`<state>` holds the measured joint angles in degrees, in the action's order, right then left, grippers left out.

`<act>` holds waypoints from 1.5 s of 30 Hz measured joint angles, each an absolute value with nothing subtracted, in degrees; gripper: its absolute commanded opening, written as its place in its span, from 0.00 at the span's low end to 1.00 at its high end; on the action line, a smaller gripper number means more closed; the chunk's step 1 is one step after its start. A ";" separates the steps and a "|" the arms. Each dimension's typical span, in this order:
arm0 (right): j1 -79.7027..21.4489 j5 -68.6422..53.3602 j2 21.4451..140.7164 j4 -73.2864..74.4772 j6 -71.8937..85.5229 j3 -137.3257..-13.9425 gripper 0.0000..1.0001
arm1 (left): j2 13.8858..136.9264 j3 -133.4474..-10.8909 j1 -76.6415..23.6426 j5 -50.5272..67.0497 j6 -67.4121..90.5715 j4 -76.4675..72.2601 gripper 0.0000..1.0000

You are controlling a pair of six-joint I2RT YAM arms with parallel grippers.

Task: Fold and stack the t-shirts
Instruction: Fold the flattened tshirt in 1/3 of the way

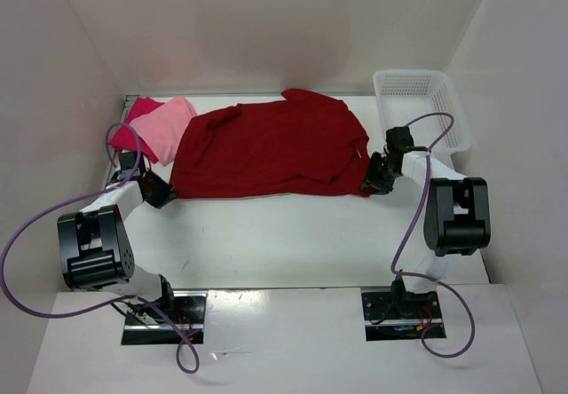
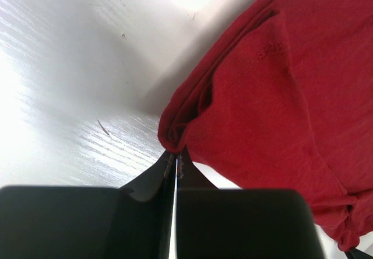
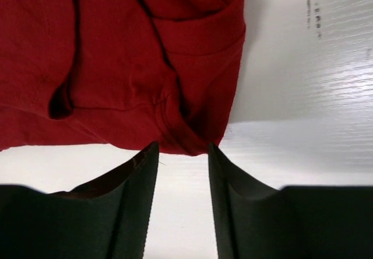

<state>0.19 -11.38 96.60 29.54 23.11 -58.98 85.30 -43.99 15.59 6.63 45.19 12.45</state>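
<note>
Pinching dark red t-shirt (image 2: 274, 95) corner (grip half-hidden): left hand (image 2: 175, 161).

crimson shirt (image 1: 139, 110): largely covered by the pink shirt (image 1: 167, 123); outline not determinable.
pink shirt: right edge overlapped by the red shirt (image 1: 266, 150).
red shirt: cut off at the top and right edges in the left wrist view, and at the top and left edges in the right wrist view.
basket (image 1: 413, 74): near part crossed by a cable (image 1: 435, 114); mesh too fine to be resolved.
left gripper (image 2: 175, 157): finger bases cut off at the bottom edge.
right gripper (image 3: 180, 151): likewise.
</note>
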 measured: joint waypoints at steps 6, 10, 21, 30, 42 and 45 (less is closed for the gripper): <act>0.19 -9.63 95.83 29.15 23.05 -59.05 0.47 | 85.30 -43.99 15.59 6.70 45.19 12.38 0.00; 0.19 -10.13 97.34 28.82 22.81 -59.40 0.47 | 85.30 -43.99 15.59 6.72 45.19 12.36 0.00; 0.19 -16.36 97.84 27.44 21.89 -59.46 0.08 | 85.30 -43.99 15.59 6.72 45.19 12.36 0.00; 1.26 -9.96 97.03 29.78 23.07 -62.85 0.00 | 85.30 -44.38 15.59 6.68 45.17 12.64 0.00; 3.14 -7.40 103.92 28.58 24.23 -65.56 0.00 | 85.38 -44.86 15.59 6.50 44.91 13.96 0.00; 3.14 -5.82 104.27 28.86 24.36 -65.45 0.00 | 85.43 -45.06 15.59 6.02 44.25 15.11 0.00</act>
<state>3.14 -5.82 104.27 28.86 24.36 -65.45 85.43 -45.06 15.59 6.02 44.25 15.11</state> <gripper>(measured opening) 0.009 0.008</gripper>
